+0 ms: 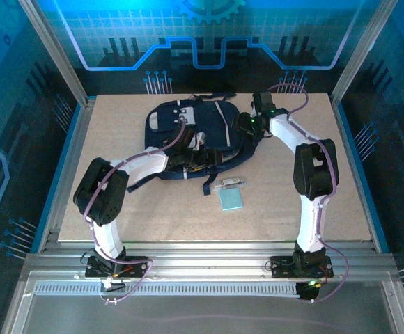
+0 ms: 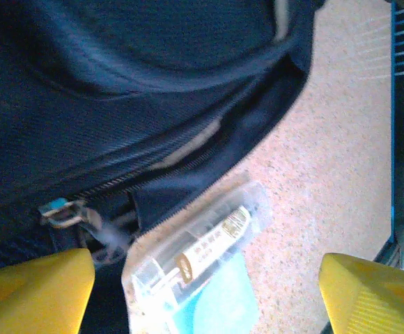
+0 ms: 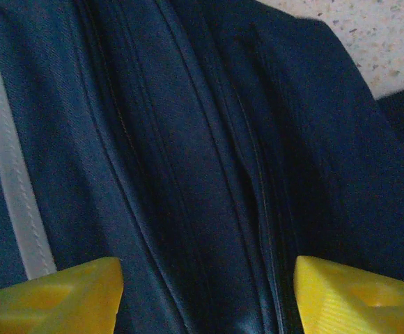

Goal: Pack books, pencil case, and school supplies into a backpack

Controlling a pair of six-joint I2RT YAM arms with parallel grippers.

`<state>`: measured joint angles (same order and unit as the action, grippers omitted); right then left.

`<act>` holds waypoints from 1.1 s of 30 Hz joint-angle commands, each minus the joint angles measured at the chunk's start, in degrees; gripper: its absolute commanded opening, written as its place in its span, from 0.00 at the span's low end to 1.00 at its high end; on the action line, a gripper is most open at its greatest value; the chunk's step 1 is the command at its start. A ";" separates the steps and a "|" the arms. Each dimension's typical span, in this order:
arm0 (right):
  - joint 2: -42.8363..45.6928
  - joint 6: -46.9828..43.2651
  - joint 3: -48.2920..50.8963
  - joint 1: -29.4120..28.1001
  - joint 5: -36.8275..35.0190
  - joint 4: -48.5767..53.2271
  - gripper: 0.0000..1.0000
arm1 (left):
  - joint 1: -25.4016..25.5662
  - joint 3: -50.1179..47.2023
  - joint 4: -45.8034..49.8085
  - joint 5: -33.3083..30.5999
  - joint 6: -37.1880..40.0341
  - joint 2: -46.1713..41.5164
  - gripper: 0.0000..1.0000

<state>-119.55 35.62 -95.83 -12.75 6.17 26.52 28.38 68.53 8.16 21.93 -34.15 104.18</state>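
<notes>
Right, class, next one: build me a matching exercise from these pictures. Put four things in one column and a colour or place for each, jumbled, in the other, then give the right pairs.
Things
1. backpack
2. pad
3. strip
4. fingers of the left pincer

Colour or place
A. yellow
B. see-through, lying between the backpack and the pad
C. navy blue with pale patches
D. light blue, on the bare table nearer the arm bases

Pairs: 1-C, 2-D, 3-B, 4-A
</notes>
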 commanded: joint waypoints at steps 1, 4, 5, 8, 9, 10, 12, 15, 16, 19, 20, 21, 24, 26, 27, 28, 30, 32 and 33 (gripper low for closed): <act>6.16 -3.64 1.84 0.66 -2.32 4.87 0.70 | -0.85 1.75 5.12 -2.16 2.85 -3.92 0.87; 11.35 -6.97 5.46 0.33 -4.44 7.22 0.72 | -2.37 1.13 7.65 -3.53 2.91 -5.13 0.88; 13.19 -8.11 7.03 -0.08 -4.50 7.80 0.71 | -3.07 0.41 7.46 -3.30 2.41 -5.95 0.89; 18.08 -11.05 11.19 -2.89 -5.24 9.87 0.71 | -4.73 -2.95 6.70 -4.33 1.51 -9.07 0.89; 19.43 -11.90 12.57 -4.39 -5.30 10.47 0.70 | -5.33 -3.96 6.61 -5.26 1.42 -10.07 0.90; 20.36 -12.50 13.66 -5.88 -5.29 10.76 0.69 | -5.90 -4.84 6.47 -5.97 1.29 -10.86 0.90; 21.37 -13.18 15.26 -9.43 -5.09 11.22 0.66 | -7.76 -6.75 5.68 -7.10 0.05 -12.20 0.90; 20.21 -14.45 15.65 -14.76 -4.53 10.98 0.58 | -10.64 -9.82 3.40 -7.69 -2.73 -13.52 0.91; 19.41 -15.33 15.42 -16.35 -4.43 10.50 0.57 | -11.37 -10.56 2.67 -8.08 -3.53 -13.93 0.91; 15.32 -18.90 13.08 -21.34 -7.51 10.03 0.50 | -13.02 -12.94 0.73 -9.70 -5.74 -14.67 0.92; 13.54 -20.01 11.64 -22.70 -8.62 10.22 0.47 | -13.49 -13.64 0.18 -10.31 -6.80 -14.79 0.92; 11.64 -20.59 10.20 -23.84 -9.81 10.41 0.46 | -13.98 -14.44 -0.25 -10.82 -8.18 -14.73 0.93; 6.41 -20.46 5.95 -25.75 -11.19 11.17 0.44 | -15.02 -17.75 -3.54 -11.97 -14.10 -15.16 0.92; 3.97 -20.33 4.43 -26.69 -12.92 11.07 0.43 | -15.11 -20.07 -6.04 -12.07 -17.60 -16.02 0.92; 3.02 -20.17 3.89 -27.15 -14.39 10.59 0.43 | -15.11 -21.14 -7.44 -12.37 -19.06 -16.48 0.92; 2.21 -20.00 3.44 -27.52 -15.99 10.23 0.43 | -15.11 -21.91 -8.38 -12.67 -19.80 -16.71 0.92; 0.74 -19.30 2.46 -28.05 -20.21 9.76 0.45 | -15.18 -22.43 -9.05 -13.88 -20.29 -16.56 0.92; -0.34 -18.83 1.77 -28.53 -24.82 9.25 0.47 | -15.49 -22.06 -9.21 -14.09 -19.90 -15.67 0.93; -1.03 -18.87 1.15 -28.66 -27.11 9.44 0.48 | -15.81 -21.62 -9.07 -14.18 -19.43 -14.97 0.92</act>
<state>-118.78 16.67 -91.77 -40.66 -10.94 36.25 13.80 47.70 -0.36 10.85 -51.68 88.23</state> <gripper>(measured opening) 0.475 0.925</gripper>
